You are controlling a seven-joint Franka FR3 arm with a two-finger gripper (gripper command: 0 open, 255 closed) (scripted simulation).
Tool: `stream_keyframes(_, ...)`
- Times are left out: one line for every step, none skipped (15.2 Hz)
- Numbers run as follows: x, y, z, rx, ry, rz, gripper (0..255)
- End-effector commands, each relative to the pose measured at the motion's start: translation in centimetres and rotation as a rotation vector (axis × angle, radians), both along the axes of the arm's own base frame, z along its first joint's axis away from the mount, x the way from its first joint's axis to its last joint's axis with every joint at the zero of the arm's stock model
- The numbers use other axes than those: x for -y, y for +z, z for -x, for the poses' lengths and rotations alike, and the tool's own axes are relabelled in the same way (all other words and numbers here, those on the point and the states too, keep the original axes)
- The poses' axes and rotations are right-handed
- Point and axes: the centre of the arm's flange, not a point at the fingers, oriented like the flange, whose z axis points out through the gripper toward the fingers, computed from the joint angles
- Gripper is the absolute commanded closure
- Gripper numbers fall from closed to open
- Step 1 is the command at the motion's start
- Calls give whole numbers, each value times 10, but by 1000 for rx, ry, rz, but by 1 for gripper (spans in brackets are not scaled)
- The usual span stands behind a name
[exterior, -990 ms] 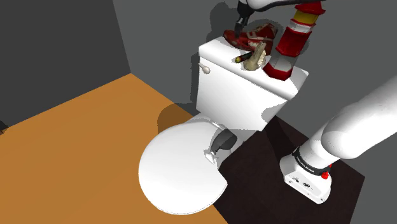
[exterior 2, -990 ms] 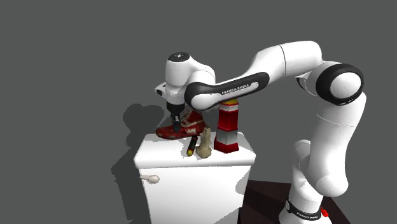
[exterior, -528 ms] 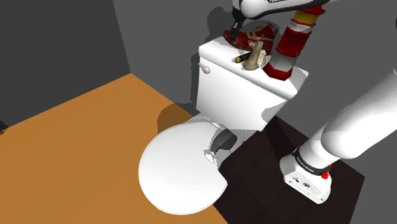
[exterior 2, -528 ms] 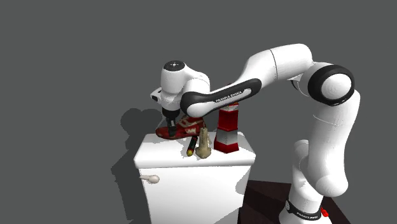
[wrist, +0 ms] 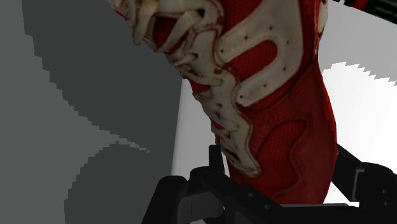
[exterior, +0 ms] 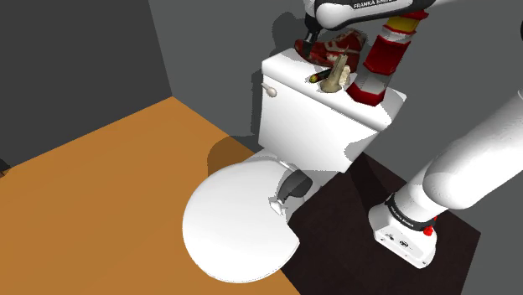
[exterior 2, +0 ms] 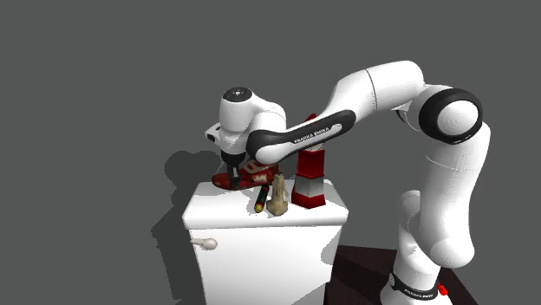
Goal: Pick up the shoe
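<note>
Three things share the white toilet tank (exterior: 310, 126) with the red-and-white shoe (exterior: 339, 43): a beige figurine (exterior: 338, 74) and a dark stick (exterior: 316, 77) just beside it, and a red-and-white striped object (exterior: 381, 59) farther along. The gripper (exterior: 312, 40) straddles the shoe, fingers (wrist: 216, 159) spread apart at its sides.

Dark lettering reading "FRANKA EMIKA" runs along a white strip in the dark forearm band (exterior 2: 299, 139) of the white arm, just above and behind the tool (exterior 2: 236, 170), in the second exterior view. The same 2 words show on that band in the shoulder view, again just above the tool. Small white print on the dark base ring (exterior: 405, 219), well away from the tool, cannot be read.
</note>
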Motion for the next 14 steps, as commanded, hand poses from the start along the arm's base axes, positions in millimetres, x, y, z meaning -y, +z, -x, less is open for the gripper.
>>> stream_keyframes(0,-1,0,-2,-1,0,255)
stream_keyframes(0,-1,0,-2,-1,0,255)
stream_keyframes(0,-1,0,-2,-1,0,255)
stream_keyframes(1,-1,0,-1,-1,0,255)
stream_keyframes(1,-1,1,-2,-1,0,255)
stream_keyframes(1,4,1,-2,0,0,255)
stream_keyframes(1,9,1,-2,-1,0,255)
stream_keyframes(1,14,1,-2,-1,0,255)
stream_keyframes(1,20,1,-2,-1,0,255)
stream_keyframes(1,25,1,-2,-1,0,255)
stream_keyframes(1,30,1,-2,-1,0,255)
stream_keyframes(1,36,1,-2,-1,0,255)
stream_keyframes(1,41,1,-2,-1,0,255)
stream_keyframes(1,46,1,-2,-1,0,255)
